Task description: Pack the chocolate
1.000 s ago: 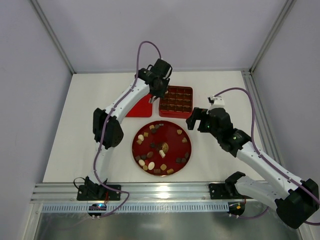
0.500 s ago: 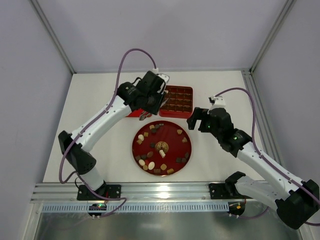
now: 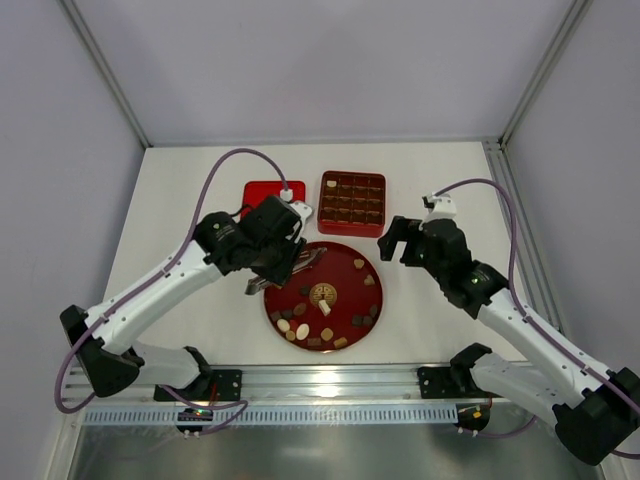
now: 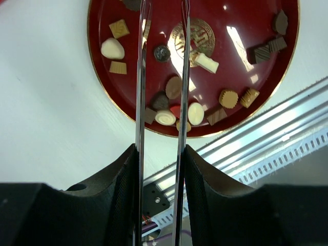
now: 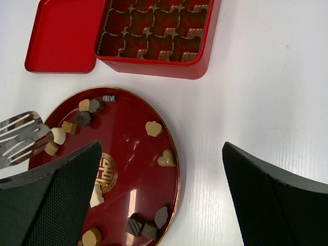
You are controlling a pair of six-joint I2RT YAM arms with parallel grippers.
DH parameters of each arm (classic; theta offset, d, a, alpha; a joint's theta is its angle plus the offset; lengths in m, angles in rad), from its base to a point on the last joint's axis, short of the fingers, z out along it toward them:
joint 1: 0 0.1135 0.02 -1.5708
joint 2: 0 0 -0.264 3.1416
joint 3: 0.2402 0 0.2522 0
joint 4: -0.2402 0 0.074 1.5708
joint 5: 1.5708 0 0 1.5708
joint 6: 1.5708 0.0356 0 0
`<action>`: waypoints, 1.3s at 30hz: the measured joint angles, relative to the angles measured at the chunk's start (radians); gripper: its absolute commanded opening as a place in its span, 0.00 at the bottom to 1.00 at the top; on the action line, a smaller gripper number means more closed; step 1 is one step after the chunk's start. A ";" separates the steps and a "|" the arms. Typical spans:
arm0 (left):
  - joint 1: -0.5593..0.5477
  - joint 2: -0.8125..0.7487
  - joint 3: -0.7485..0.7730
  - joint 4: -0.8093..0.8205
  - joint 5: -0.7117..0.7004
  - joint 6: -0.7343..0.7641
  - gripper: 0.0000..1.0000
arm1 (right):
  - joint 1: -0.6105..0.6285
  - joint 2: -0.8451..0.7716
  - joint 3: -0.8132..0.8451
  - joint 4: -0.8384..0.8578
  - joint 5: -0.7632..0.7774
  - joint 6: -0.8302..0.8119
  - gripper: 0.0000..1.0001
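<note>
Many small chocolate pieces (image 3: 300, 330), dark, tan and cream, lie scattered on the round red plate (image 3: 350, 300). My left gripper (image 3: 278, 252) is shut on metal tongs (image 3: 290, 268), whose tips hang over the plate's left side. In the left wrist view the tongs (image 4: 139, 77) reach over the plate (image 4: 241, 77) and its chocolates (image 4: 196, 114), blades apart with nothing clamped between them. My right gripper (image 3: 400, 240) is open and empty above the plate's right edge. Its view shows chocolates (image 5: 154, 128), the plate (image 5: 133, 154) and the tong tips (image 5: 20, 136).
The square red box with grid compartments (image 3: 352, 202) stands behind the plate, its lid (image 3: 262, 190) lying to its left; both show in the right wrist view, box (image 5: 154, 31) and lid (image 5: 61, 36). A metal rail (image 3: 330, 385) runs along the near edge.
My left arm has swung back from over the box to the plate's left side, carrying the tongs. My right arm has barely moved.
</note>
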 measured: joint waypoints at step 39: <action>-0.243 0.066 -0.139 0.000 0.040 -0.155 0.45 | 0.000 0.001 -0.042 -0.002 0.003 0.004 1.00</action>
